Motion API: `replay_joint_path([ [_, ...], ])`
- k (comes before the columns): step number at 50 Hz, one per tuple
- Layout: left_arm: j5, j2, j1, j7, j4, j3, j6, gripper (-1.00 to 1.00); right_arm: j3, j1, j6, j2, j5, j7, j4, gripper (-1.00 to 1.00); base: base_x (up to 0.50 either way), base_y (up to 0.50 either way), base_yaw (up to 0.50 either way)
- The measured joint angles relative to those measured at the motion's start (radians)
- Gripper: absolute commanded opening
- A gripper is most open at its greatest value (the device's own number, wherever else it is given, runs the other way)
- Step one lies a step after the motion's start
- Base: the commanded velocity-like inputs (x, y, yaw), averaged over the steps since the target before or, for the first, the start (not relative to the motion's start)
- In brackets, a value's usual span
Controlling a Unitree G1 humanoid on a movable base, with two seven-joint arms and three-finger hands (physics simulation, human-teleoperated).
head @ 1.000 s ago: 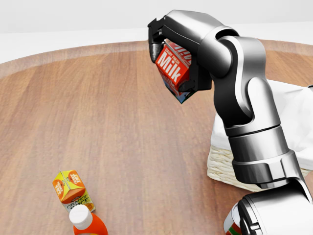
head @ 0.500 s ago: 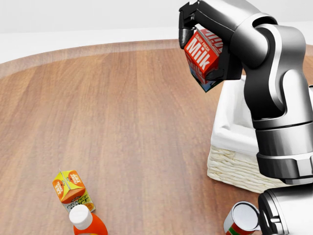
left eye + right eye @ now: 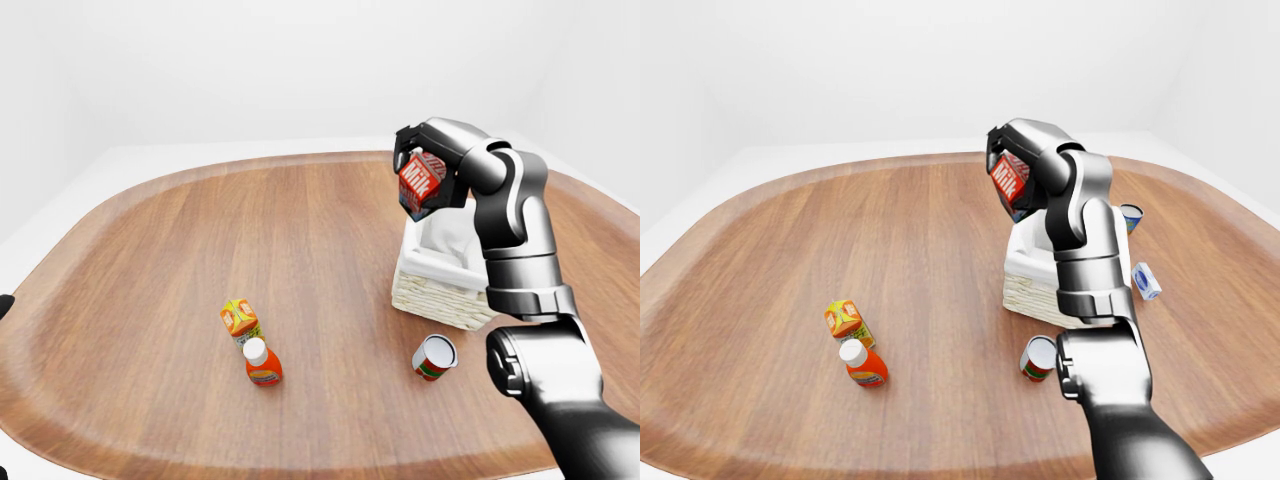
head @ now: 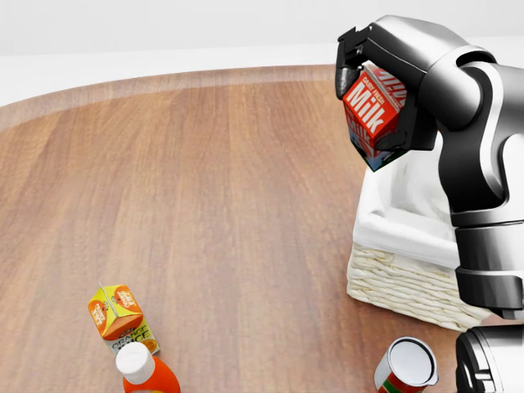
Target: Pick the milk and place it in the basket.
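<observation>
Fingers of the right hand (image 4: 370, 98) clamp the milk carton (image 4: 372, 115), tilted above the wicker basket's (image 4: 401, 282) eleven-o'clock corner, probably for lowering inside; left hand barely seen.

My right arm (image 4: 479, 188) covers the basket's (image 4: 401, 282) right side. Bottle (image 4: 146, 372) and can (image 4: 407, 366) are cut off by the head view's bottom edge. My fingers hide the milk carton's (image 4: 372, 110) top. Left hand: just a dark sliver at the left-eye view's edge.
</observation>
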Motion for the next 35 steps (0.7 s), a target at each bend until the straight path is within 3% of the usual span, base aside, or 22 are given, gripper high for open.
replay_joint_path([
  [35,0.002,0.000,0.001,0.005,-0.002,0.001,0.000,1.00,-0.027,-0.058,0.000,-0.104,0.063,-0.019,0.264,-1.00,0.00,0.00,0.00],
])
